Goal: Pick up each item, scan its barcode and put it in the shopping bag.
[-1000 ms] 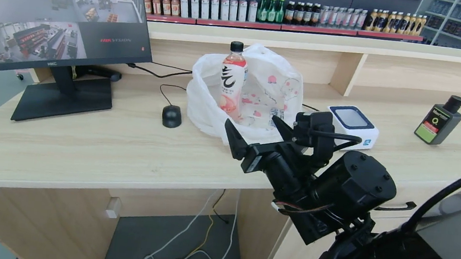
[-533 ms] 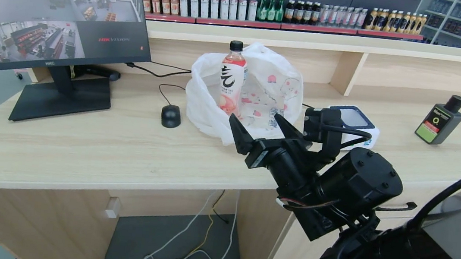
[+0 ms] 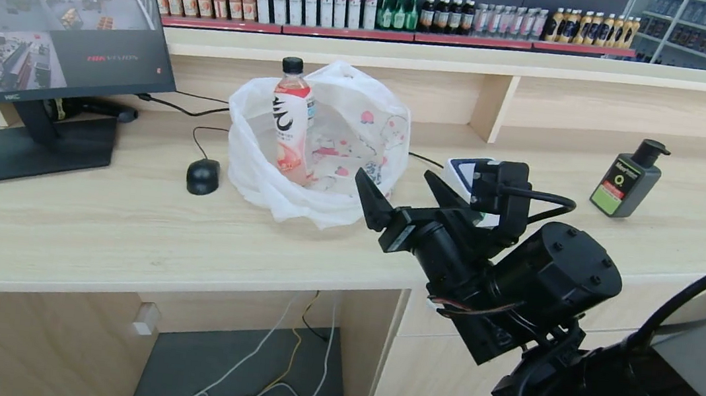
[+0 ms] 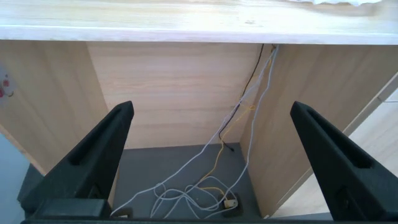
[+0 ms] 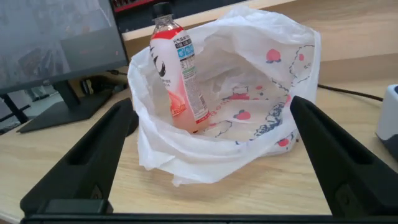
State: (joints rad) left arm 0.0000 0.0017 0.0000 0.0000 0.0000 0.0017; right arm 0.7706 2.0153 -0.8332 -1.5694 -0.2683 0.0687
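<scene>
Since the right gripper (image 3: 394, 175) has its jaws wide apart with nothing between them, hovering just in front of the bag (image 3: 373, 134), I'd read this as the gap between items. The bottle (image 3: 290, 126) is standing inside the bag, leaning a bit against its wall. The left gripper (image 4: 212, 107) hangs in front of the edge of the surface (image 3: 124, 218), jaws also apart and empty, facing the cables (image 4: 205, 186) in the cabinet underneath.

To do this bit well, imo: keep the jaws spread while clearing the bag, so they don't snag the thin plastic rim and tip the bottle. If the pump bottle (image 3: 627, 179), well off to the right, counts as the next item, grab it round the body rather than the pump head. Then turn whichever face has the barcode toward the scanner (image 3: 461, 168), which sits just beside the bag, half hidden by the right arm. Can't see a barcode from here.

Count: one bottle bagged, one bag, one scanner, one pump bottle, one mouse (image 3: 203, 176), one monitor (image 3: 48, 10).
</scene>
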